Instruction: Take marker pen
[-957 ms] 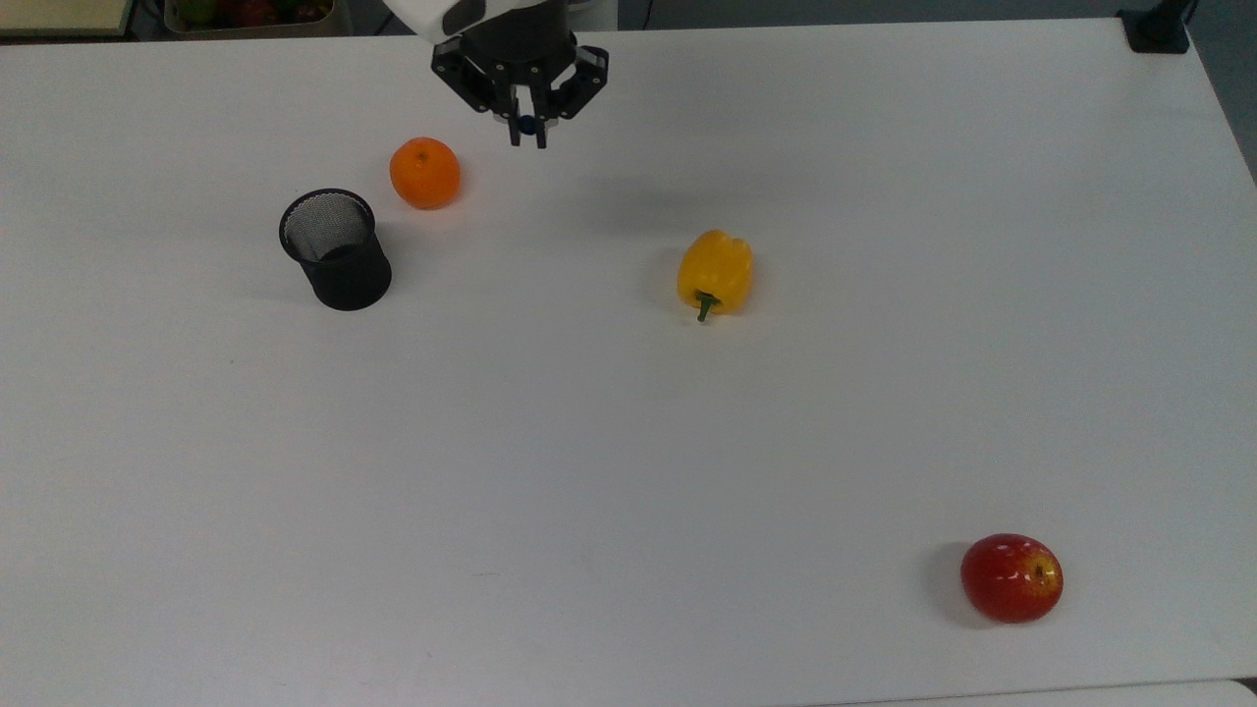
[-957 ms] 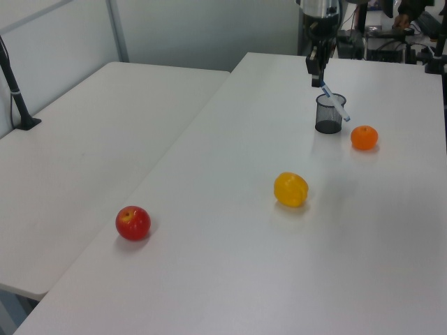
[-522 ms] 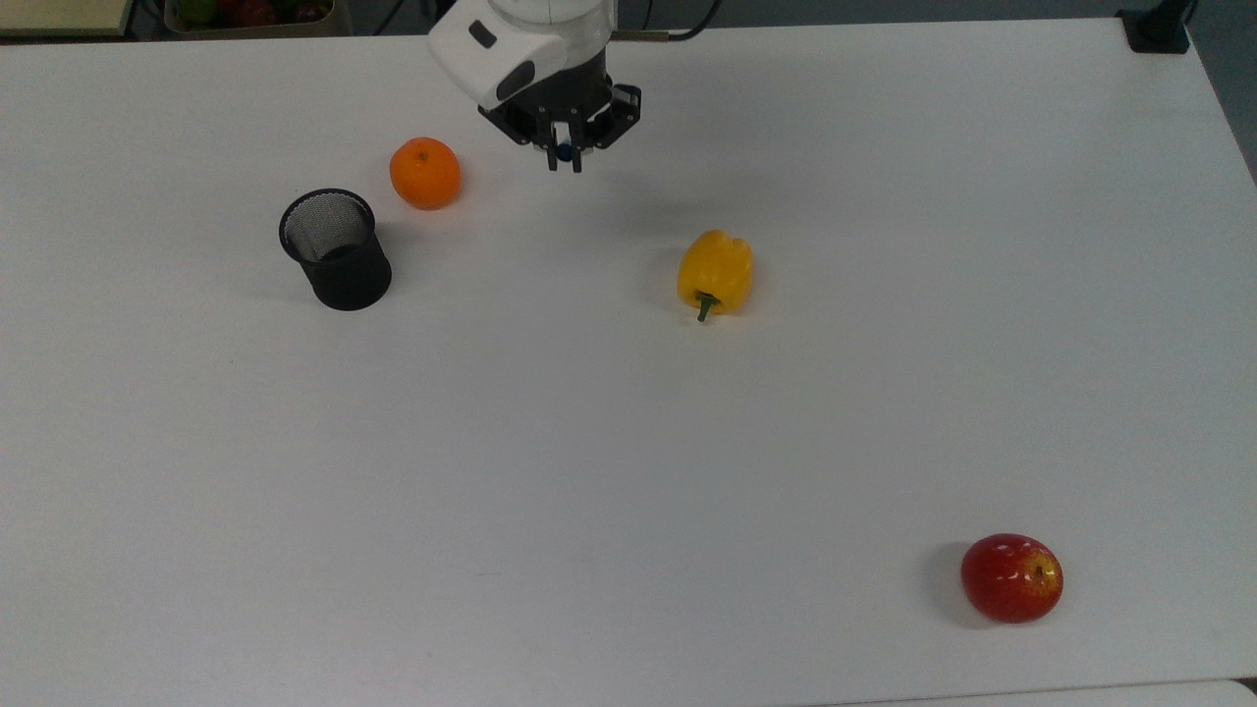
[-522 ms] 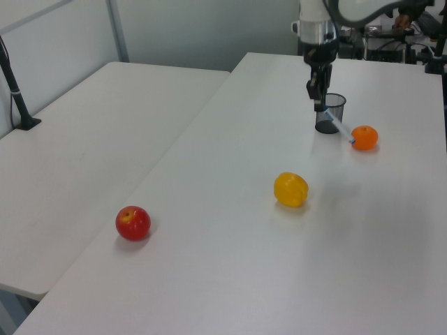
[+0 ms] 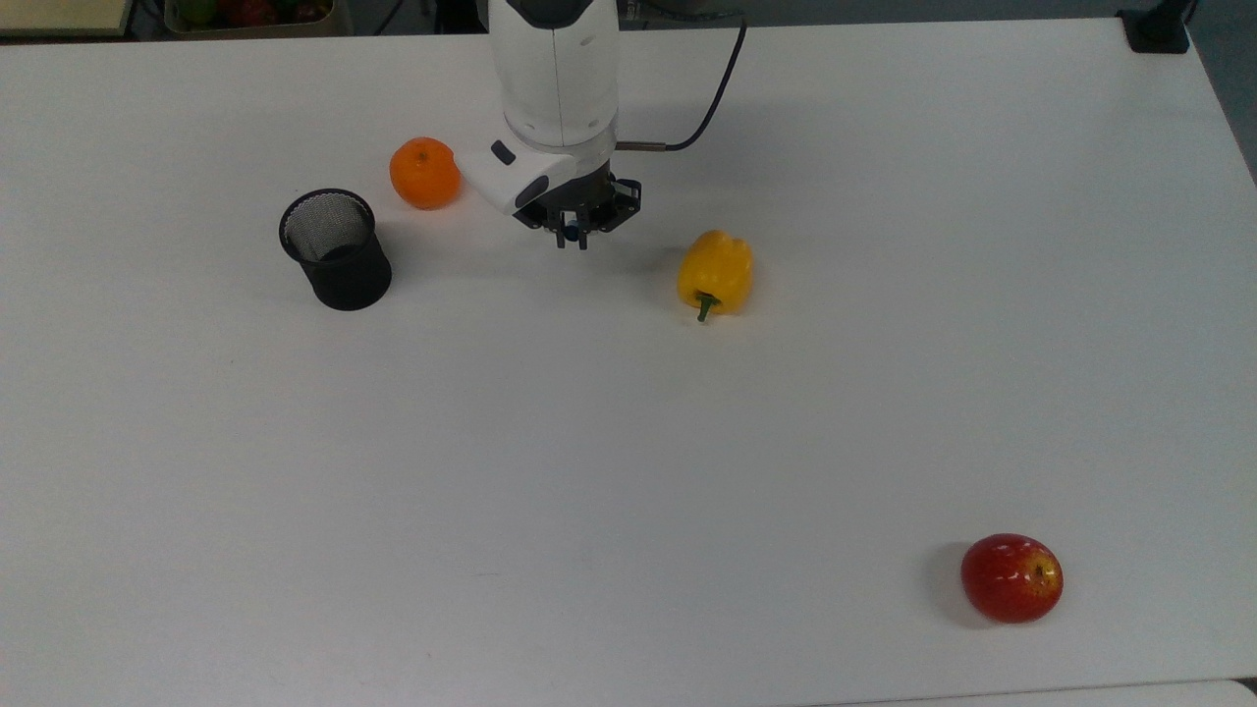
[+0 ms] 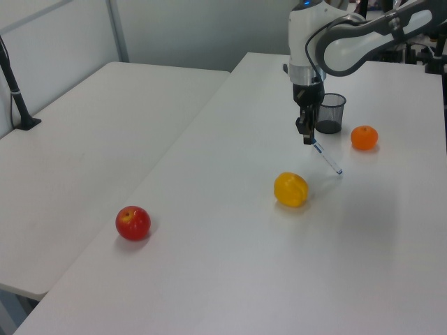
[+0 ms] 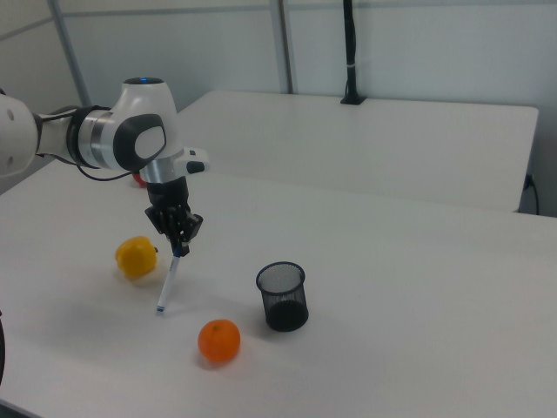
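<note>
Marker pen hangs tilted from the gripper, whose fingers are clamped on its upper end, above the white table. It is between the yellow pepper and the orange, with the black mesh cup nearby.

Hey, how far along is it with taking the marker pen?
Done: the marker pen is out of the mesh cup, hanging tilted from the gripper above the table. In hand: carrying it between orange and yellow pepper. Left: little, perhaps setting it down.
</note>
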